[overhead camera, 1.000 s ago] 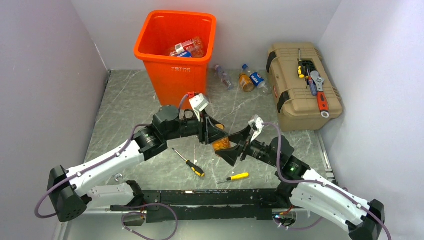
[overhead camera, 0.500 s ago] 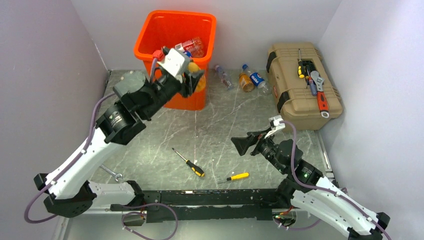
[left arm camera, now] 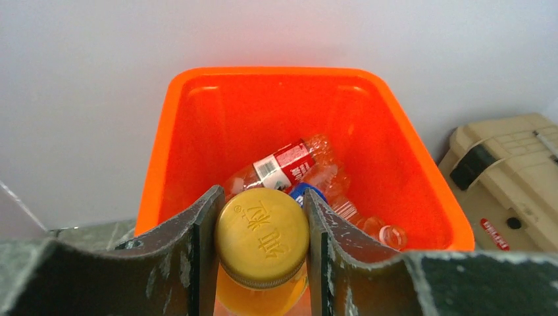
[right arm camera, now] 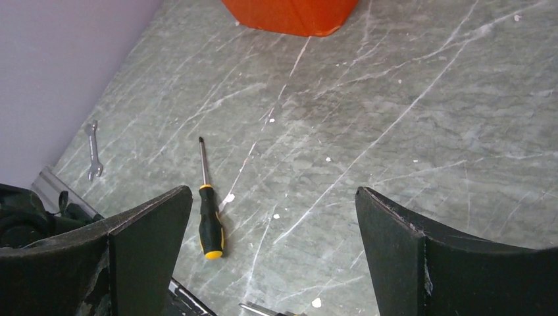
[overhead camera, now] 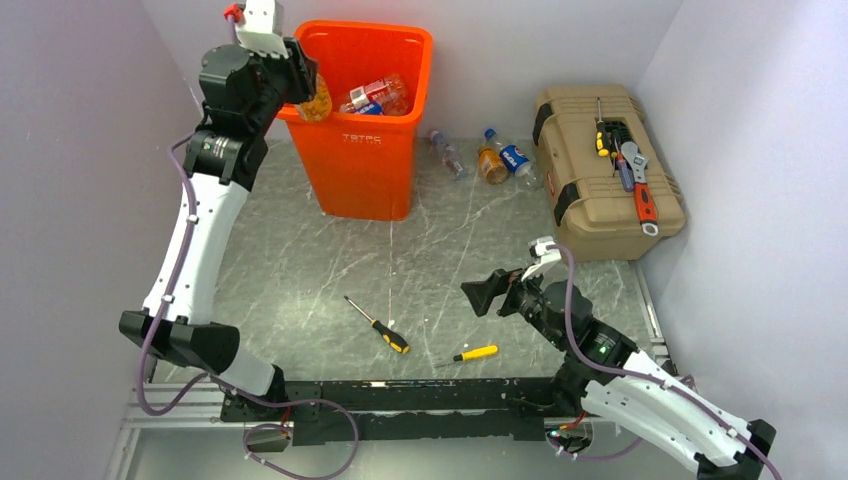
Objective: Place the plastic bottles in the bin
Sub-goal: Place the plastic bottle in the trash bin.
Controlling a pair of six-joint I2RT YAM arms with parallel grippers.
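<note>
My left gripper (overhead camera: 306,92) is raised over the left rim of the orange bin (overhead camera: 360,160) and is shut on an orange bottle (overhead camera: 318,101). In the left wrist view its yellow cap (left arm camera: 263,232) sits tight between both fingers, above the bin's inside (left arm camera: 381,138). Clear bottles with red and blue labels (left arm camera: 289,164) lie inside the bin. Three more bottles lie on the table to the right of it: a clear one (overhead camera: 445,153), an orange one (overhead camera: 490,163) and a blue-labelled one (overhead camera: 516,157). My right gripper (overhead camera: 488,293) hovers low over the table's right middle, open and holding nothing (right arm camera: 273,224).
A tan toolbox (overhead camera: 605,175) with tools on its lid stands at the right. Two yellow-handled screwdrivers (overhead camera: 378,325) (overhead camera: 471,353) lie near the front. A small wrench (right arm camera: 94,149) lies by the left wall. Walls close in on three sides.
The left arm has swung up and back from the table's middle, carrying the orange bottle to the bin's left rim. The right gripper has drawn back a little to the right, still open.
</note>
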